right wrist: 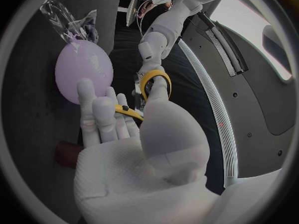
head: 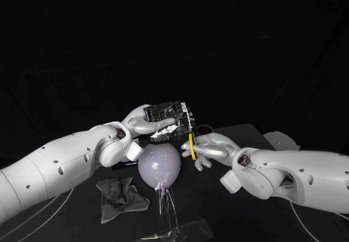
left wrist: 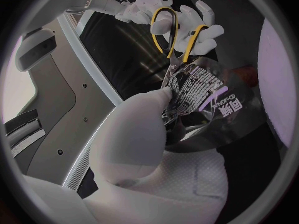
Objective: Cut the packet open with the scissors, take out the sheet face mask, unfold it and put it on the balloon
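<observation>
Past the grey cloth (head: 120, 199) and balloon (head: 160, 164) at lower centre, the left hand (head: 138, 121) gripped the packet (head: 169, 117) mid-frame, and the right hand (head: 211, 149) clasped the scissors (head: 192, 143) in its fingers, blades seemingly best kept along the packet's edge.

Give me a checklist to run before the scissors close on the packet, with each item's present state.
1. Left hand holds the packet up off the table: ok.
2. Right hand grips the yellow scissors: ok.
3. Blades meet the packet's edge in the left wrist view: ok.
4. Left fingers clear of the blades: cannot tell; they lie close.
5. Packet already cut open: cannot tell.
6. Balloon below, apart from the blades: ok.
</observation>
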